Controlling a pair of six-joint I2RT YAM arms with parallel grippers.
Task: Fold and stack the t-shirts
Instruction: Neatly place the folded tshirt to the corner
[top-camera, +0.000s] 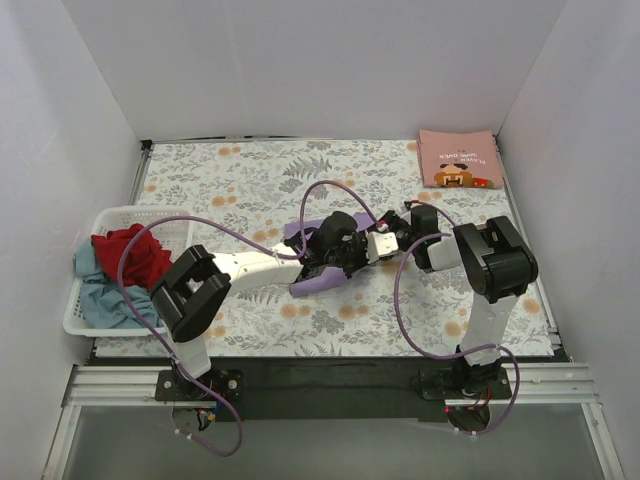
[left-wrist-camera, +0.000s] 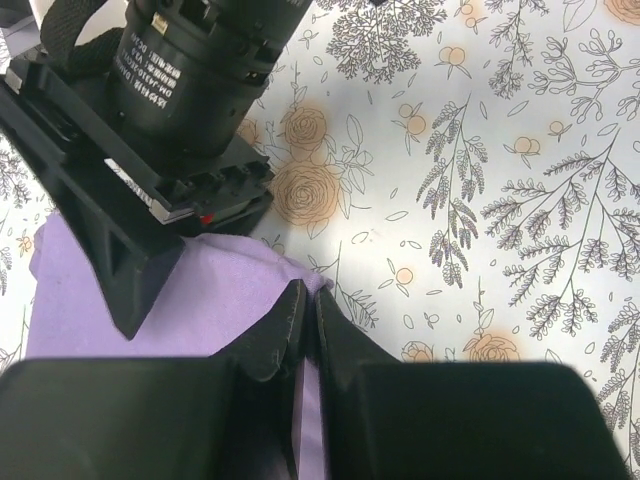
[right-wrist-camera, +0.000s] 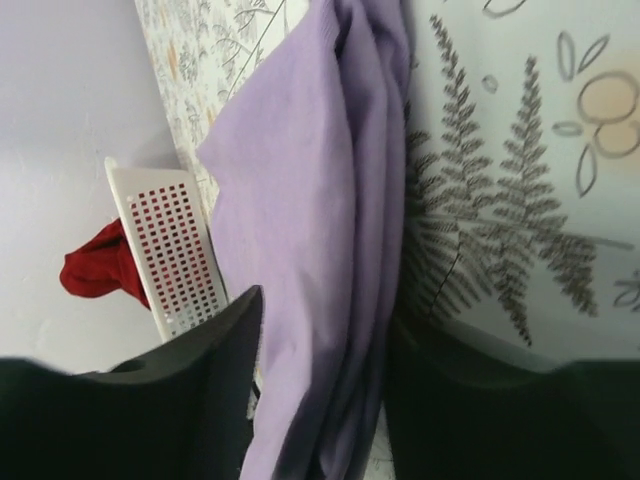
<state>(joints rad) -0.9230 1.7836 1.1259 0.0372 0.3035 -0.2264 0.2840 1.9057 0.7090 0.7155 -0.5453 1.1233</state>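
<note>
A lavender-purple t-shirt (top-camera: 322, 281) lies bunched on the floral cloth at mid-table, mostly under both arms. My left gripper (left-wrist-camera: 308, 300) is shut on a corner of it (left-wrist-camera: 200, 300); in the top view this gripper (top-camera: 345, 262) sits over the shirt. My right gripper (right-wrist-camera: 320, 400) is closing on a thick fold of the same shirt (right-wrist-camera: 310, 200), close beside the left one (top-camera: 362, 247). A folded salmon-pink t-shirt (top-camera: 458, 160) with brown print lies at the back right. A red t-shirt (top-camera: 130, 255) and a grey-blue one (top-camera: 105, 300) are piled in the basket.
A white plastic basket (top-camera: 125, 215) stands at the left edge of the table; it also shows in the right wrist view (right-wrist-camera: 175, 250). White walls close in the back and both sides. Purple cables (top-camera: 400, 300) loop over both arms.
</note>
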